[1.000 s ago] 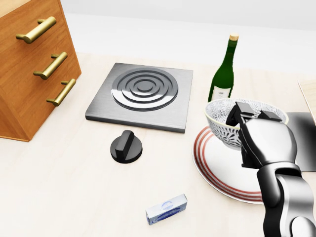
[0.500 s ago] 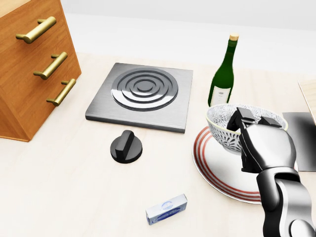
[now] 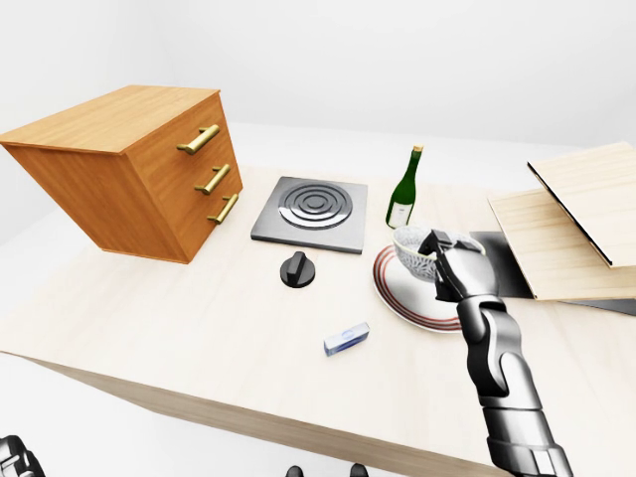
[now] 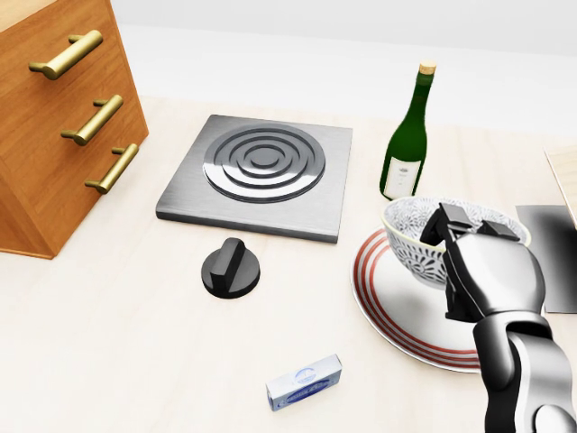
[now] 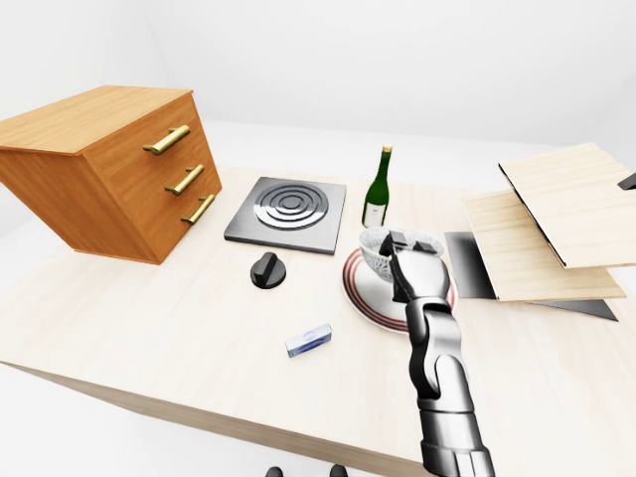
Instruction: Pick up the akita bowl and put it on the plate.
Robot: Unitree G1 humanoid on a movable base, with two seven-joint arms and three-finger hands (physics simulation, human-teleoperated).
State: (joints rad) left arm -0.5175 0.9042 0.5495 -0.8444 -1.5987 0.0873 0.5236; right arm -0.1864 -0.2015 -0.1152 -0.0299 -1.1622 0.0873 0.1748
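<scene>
Here, the white, dark-patterned akita bowl (image 4: pixel 410 245) is held above the plate (image 4: pixel 389 308).

Pale wooden table (image 4: pixel 135 343), drawer cabinet (image 4: pixel 54 135), hob (image 4: pixel 261 171), knob (image 4: pixel 231 268), bottle (image 4: pixel 407 144), plate (image 4: pixel 397 311), box (image 4: pixel 304 382)

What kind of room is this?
Probably a kitchen, in a simulation: there's a stove burner with its knob, a wine bottle, and a bowl and striped plate.

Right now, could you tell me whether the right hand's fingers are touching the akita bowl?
Touching. The head view shows the fingers of the right hand hooked over the rim of the akita bowl, no gap visible.
</scene>
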